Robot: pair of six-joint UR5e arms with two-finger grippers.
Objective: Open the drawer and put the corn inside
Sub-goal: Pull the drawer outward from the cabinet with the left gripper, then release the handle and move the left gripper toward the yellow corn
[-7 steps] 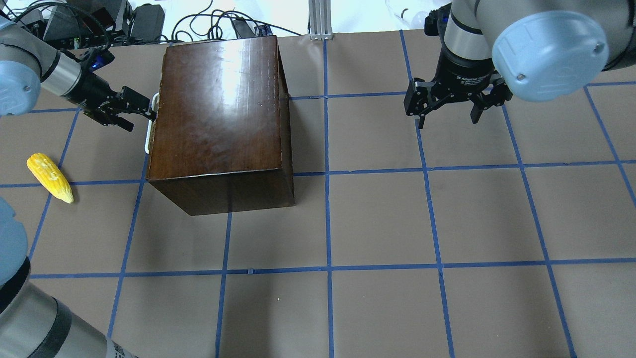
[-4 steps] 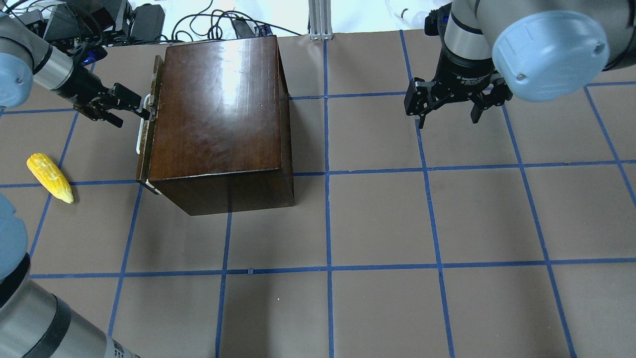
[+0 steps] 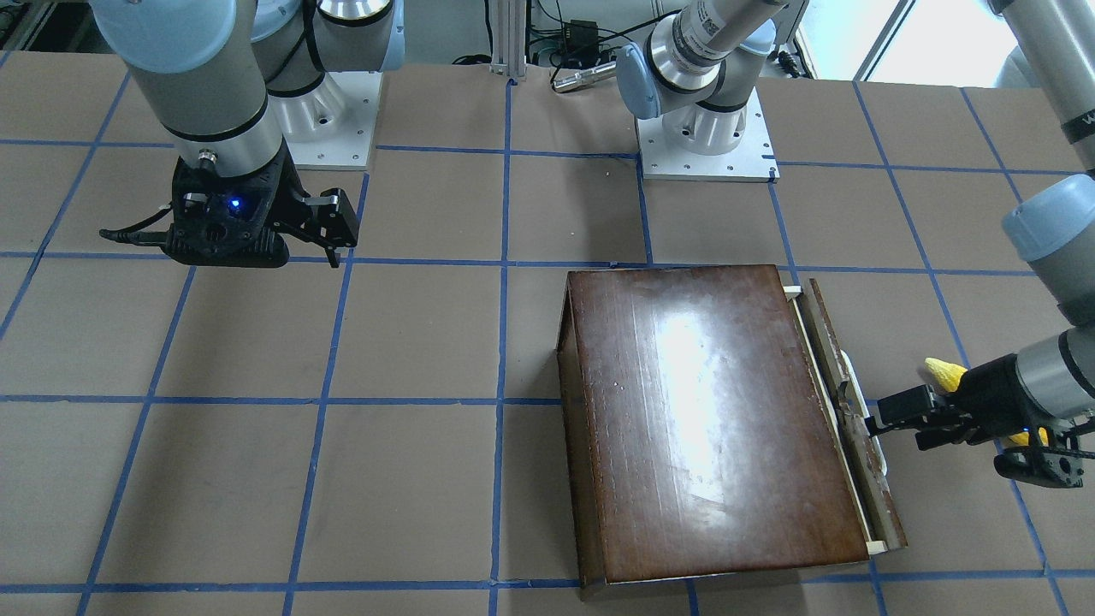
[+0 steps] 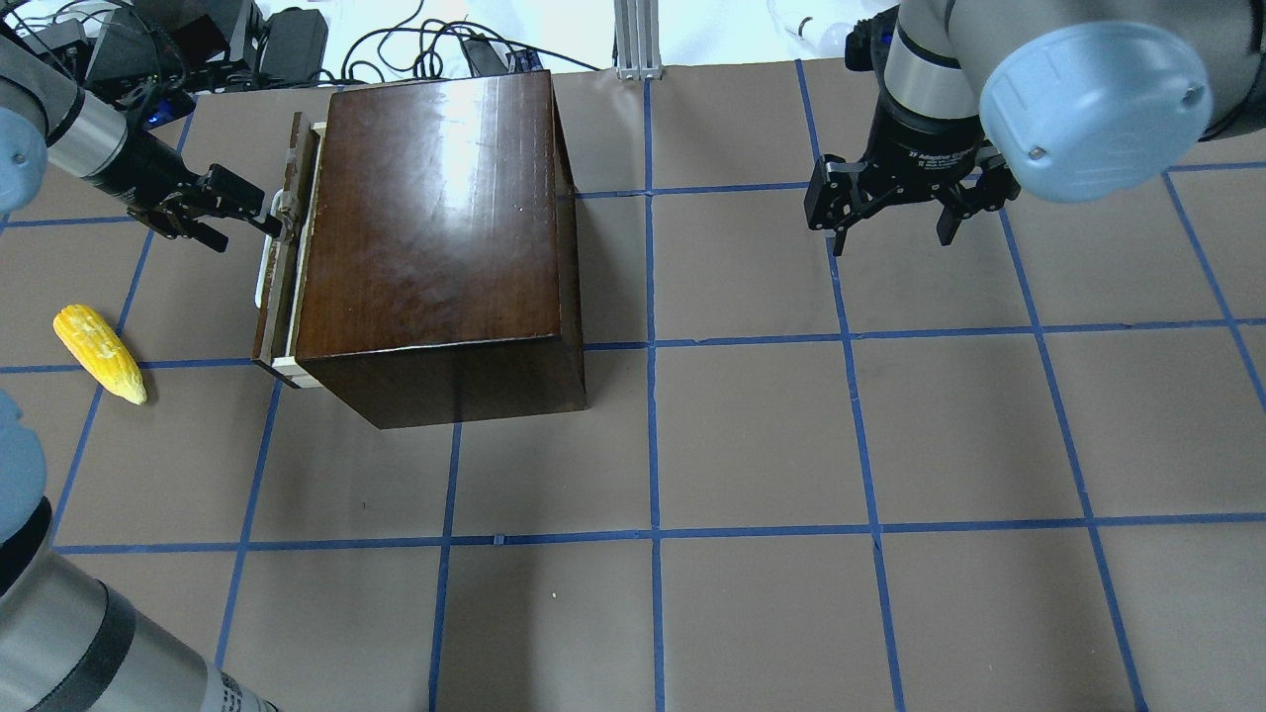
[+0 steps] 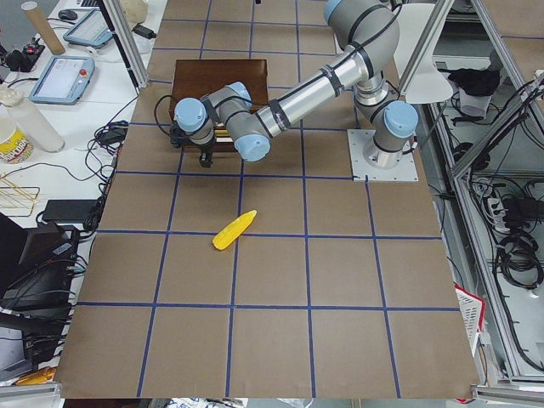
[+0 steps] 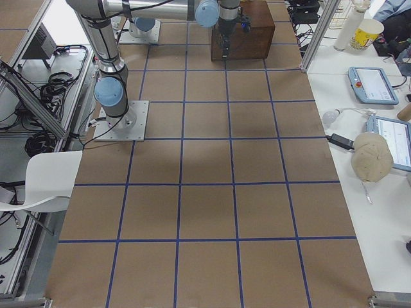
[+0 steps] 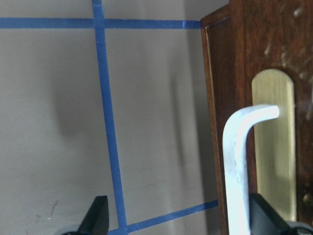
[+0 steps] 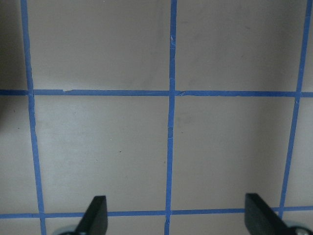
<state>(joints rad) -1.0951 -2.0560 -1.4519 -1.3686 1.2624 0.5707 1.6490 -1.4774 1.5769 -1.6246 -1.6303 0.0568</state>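
The dark-brown box (image 4: 435,218) stands at the table's back left, and also shows in the front-facing view (image 3: 710,419). Its drawer (image 4: 275,287) is pulled out a little, with a strip of pale wood showing beside the dark front panel (image 3: 834,342). My left gripper (image 4: 269,220) is open. One of its fingers (image 7: 264,218) is hooked behind the white pull (image 7: 237,166). The yellow corn (image 4: 99,353) lies on the table left of the box, partly hidden behind the left gripper in the front-facing view (image 3: 945,374). My right gripper (image 4: 890,232) is open and empty above the back right of the table.
Brown paper with a blue tape grid covers the table (image 4: 752,445). Cables and equipment (image 4: 247,40) lie beyond the back edge behind the box. The arm bases (image 3: 706,137) stand on the robot's side.
The left gripper has moved left with the pull. The drawer has gone from shut to slightly out. The corn and the right arm have not moved.
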